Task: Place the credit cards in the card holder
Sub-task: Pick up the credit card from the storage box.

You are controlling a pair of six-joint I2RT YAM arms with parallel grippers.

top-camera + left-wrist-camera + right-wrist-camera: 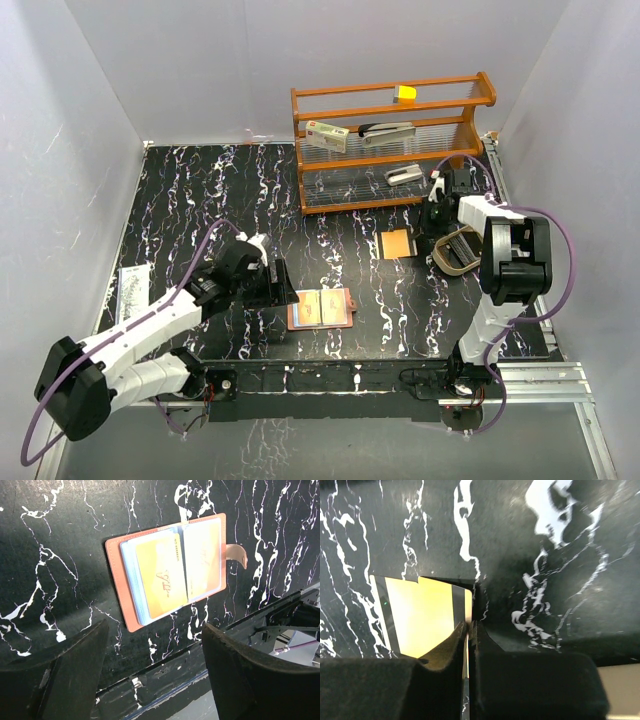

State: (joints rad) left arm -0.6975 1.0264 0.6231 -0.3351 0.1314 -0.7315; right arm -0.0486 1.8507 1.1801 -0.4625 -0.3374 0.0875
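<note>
Top external: a black tabletop veined in white is seen, boxed in by plain pale grey walls. The card holder is laid open near the front edge, and two loose orange cards are left flat further back on the right, near a tan oval tray. A wooden rack is parked at the back and a white printed sheet at the left edge. Its print can't be read.

Left wrist: the left gripper is spread wide with nothing between the fingers, just short of the holder. Two yellow cards are tucked into its clear sleeves, and the faint writing on them is too small to be read.

Right wrist: the right gripper is pressed together right beside the loose cards, where dark stripes are shown. Whether anything is pinched can't be told.
</note>
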